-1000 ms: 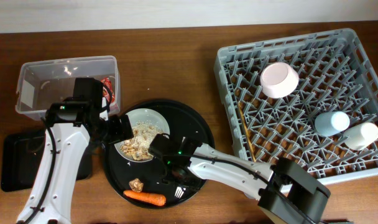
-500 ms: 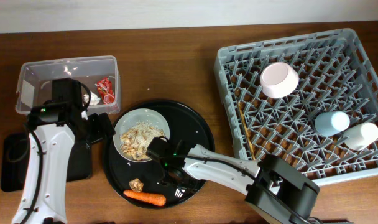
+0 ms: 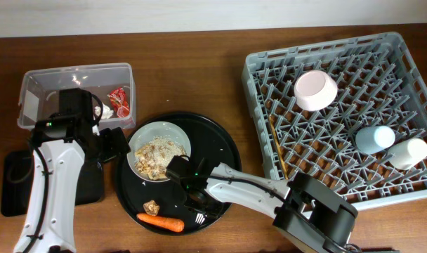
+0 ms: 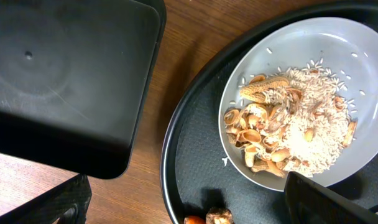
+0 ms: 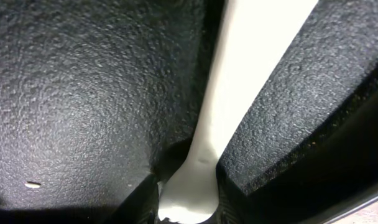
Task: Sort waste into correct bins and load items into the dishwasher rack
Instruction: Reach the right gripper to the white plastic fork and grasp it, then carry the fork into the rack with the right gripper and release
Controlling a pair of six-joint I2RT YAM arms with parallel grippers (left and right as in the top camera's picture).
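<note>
The white plastic fork point(image 3: 199, 219) lies on the round black tray near its front edge. My right gripper point(image 3: 197, 207) is down on it. In the right wrist view the fork point(image 5: 239, 93) runs between the fingers, and my right gripper point(image 5: 184, 205) is closing on its neck. My left gripper point(image 3: 119, 140) stands open just left of the pale grey bowl point(image 3: 173, 132), which holds rice and food scraps point(image 4: 295, 130). An orange carrot point(image 3: 163, 223) and a brown lump point(image 3: 153, 208) lie on the round tray. The red wrapper point(image 3: 120, 100) and white tissue point(image 3: 106, 110) are in the clear tub point(image 3: 76, 68).
The shallow black tray point(image 3: 17, 183) sits at the left under my left arm. The grey rack point(image 3: 326, 43) on the right holds a pink bowl point(image 3: 315, 90), a blue cup point(image 3: 375, 139), a cream cup point(image 3: 409, 152) and chopsticks point(image 3: 277, 151). The round black tray point(image 3: 213, 147) fills the middle.
My right gripper's jaws are closing onto the fork. The left gripper pulled back leftward from above the bowl a second ago and has since held still.
</note>
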